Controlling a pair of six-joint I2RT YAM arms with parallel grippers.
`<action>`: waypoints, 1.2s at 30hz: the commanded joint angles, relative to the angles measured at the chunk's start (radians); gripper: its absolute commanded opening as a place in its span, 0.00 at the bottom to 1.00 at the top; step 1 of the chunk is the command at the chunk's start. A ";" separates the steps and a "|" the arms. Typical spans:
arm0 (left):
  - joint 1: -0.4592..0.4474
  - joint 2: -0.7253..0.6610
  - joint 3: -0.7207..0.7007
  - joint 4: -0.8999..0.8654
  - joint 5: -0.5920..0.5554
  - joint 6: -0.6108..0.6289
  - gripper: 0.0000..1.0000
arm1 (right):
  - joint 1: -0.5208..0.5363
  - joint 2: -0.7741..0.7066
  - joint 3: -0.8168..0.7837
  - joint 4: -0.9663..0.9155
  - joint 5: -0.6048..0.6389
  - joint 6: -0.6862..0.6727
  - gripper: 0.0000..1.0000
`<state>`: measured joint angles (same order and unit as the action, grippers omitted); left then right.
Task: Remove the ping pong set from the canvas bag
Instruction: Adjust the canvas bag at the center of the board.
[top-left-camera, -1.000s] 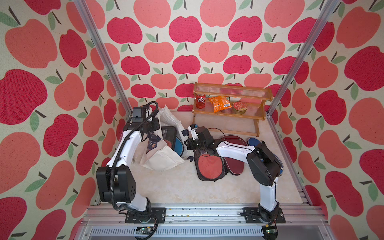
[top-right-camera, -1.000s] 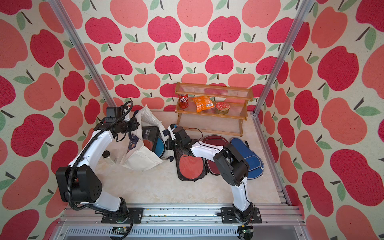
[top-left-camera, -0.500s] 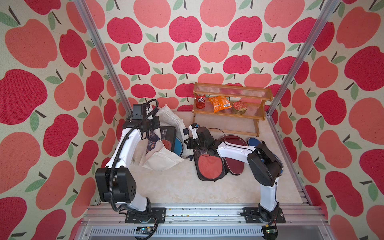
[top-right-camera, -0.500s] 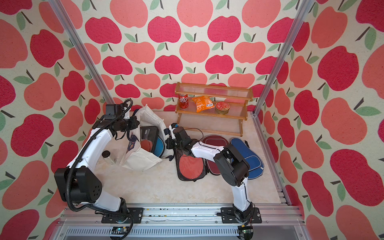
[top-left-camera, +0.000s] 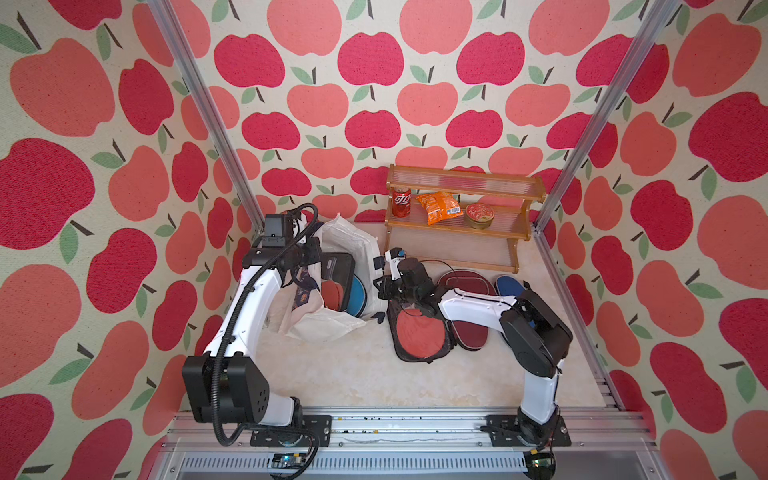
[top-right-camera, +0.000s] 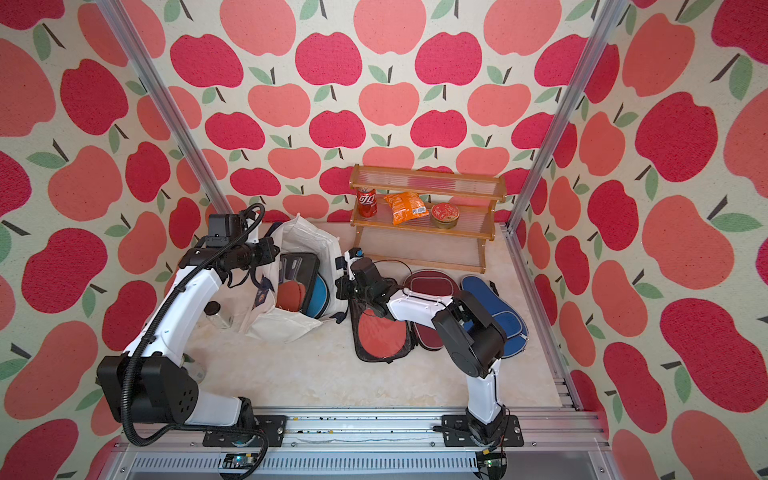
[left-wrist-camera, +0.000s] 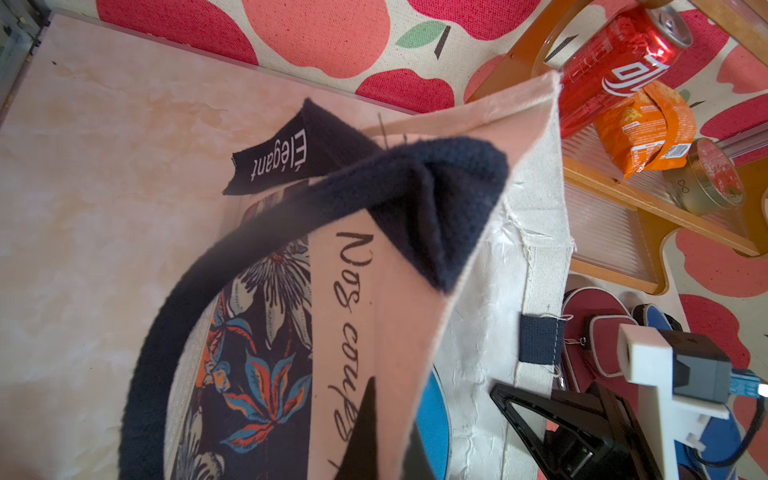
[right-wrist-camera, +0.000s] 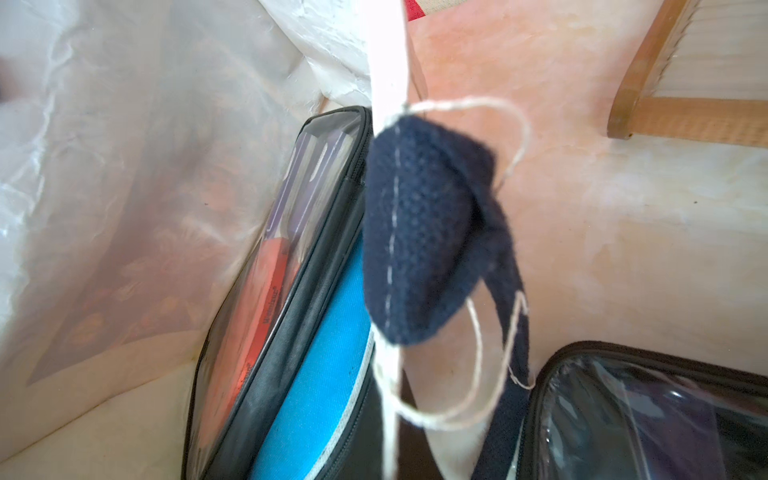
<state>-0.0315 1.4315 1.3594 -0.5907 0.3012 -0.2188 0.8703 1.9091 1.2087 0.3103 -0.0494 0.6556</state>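
The off-white canvas bag (top-left-camera: 349, 245) (top-right-camera: 307, 237) stands upright, its front side slumped, with its mouth held apart. My left gripper (top-left-camera: 311, 257) (left-wrist-camera: 390, 449) is shut on the bag's left rim, beside a navy handle (left-wrist-camera: 232, 266). On the opposite rim my right gripper (top-left-camera: 380, 286) (right-wrist-camera: 399, 449) is shut at a navy strap patch (right-wrist-camera: 415, 232). Of the ping pong set, a black-edged clear case with a red paddle (top-left-camera: 336, 282) (right-wrist-camera: 270, 270) and a teal-blue cover (top-left-camera: 358, 296) (right-wrist-camera: 311, 353) sit inside. Outside lie another clear case (top-left-camera: 417, 338), a maroon cover (top-left-camera: 465, 286) and a dark blue cover (top-right-camera: 494, 303).
A wooden shelf (top-left-camera: 465, 183) at the back holds a red can (top-left-camera: 401, 202), an orange snack packet (top-left-camera: 439, 207) and a round tin (top-left-camera: 479, 215). A small dark-lidded jar (top-right-camera: 217, 316) stands left of the bag. Apple-patterned walls close in three sides.
My left gripper has shifted slightly up and back with the bag's rim. The right arm and the cases on the table have hardly moved.
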 joint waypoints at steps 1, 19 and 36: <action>-0.004 -0.040 -0.018 -0.001 0.013 0.027 0.00 | -0.001 -0.064 -0.024 0.137 0.080 -0.032 0.00; -0.003 0.036 0.131 -0.115 -0.295 0.007 0.45 | 0.014 -0.171 -0.055 0.233 0.151 -0.057 0.00; -0.227 -0.013 0.251 -0.147 -0.256 0.201 0.75 | 0.024 -0.151 -0.040 0.222 0.129 -0.040 0.00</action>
<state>-0.2325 1.4460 1.6150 -0.7044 0.0147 -0.0719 0.8902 1.7905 1.1233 0.4332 0.0475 0.6178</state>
